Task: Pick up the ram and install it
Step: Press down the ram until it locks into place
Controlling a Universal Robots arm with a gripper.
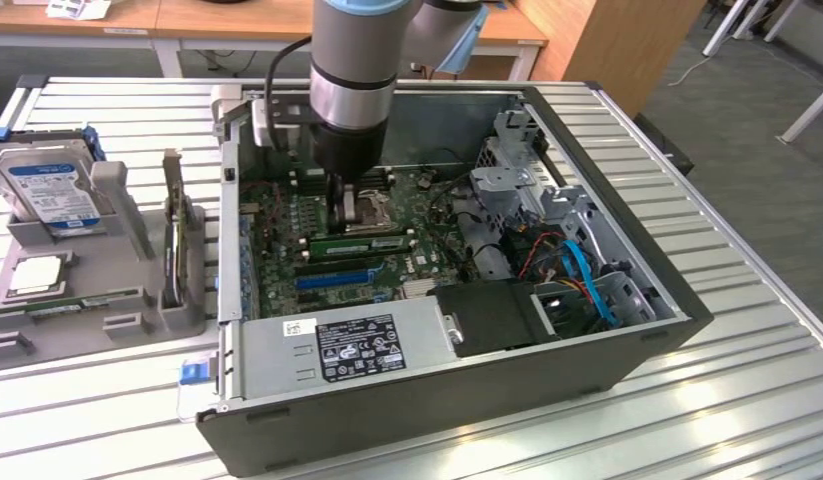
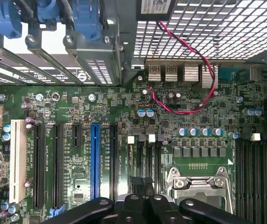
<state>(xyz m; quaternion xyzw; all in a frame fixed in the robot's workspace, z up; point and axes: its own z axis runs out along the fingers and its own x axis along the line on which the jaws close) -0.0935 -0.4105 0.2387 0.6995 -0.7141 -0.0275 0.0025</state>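
My gripper [image 1: 344, 222] reaches down into the open computer case [image 1: 625, 340], over the motherboard [image 2: 77, 112] beside the processor socket [image 2: 199, 184]. In the wrist view the black fingers [image 2: 143, 203] are shut together above the black memory slots [image 2: 140, 156], and I see nothing between them. In the exterior view a long green ram stick [image 1: 364, 243] lies along those slots, just below the gripper in the picture and near the middle of the board. A second thin green stick [image 1: 84, 300] rests in the grey tray outside the case.
The grey tray [image 1: 124, 330], at the exterior view's left, holds a blue-labelled hard drive [image 1: 51, 185] and a square silver processor [image 1: 38, 275]. The power supply [image 1: 351, 345], blue cables [image 1: 585, 280] and a drive cage [image 1: 518, 180] crowd the case. A red wire [image 2: 185, 105] loops over the board.
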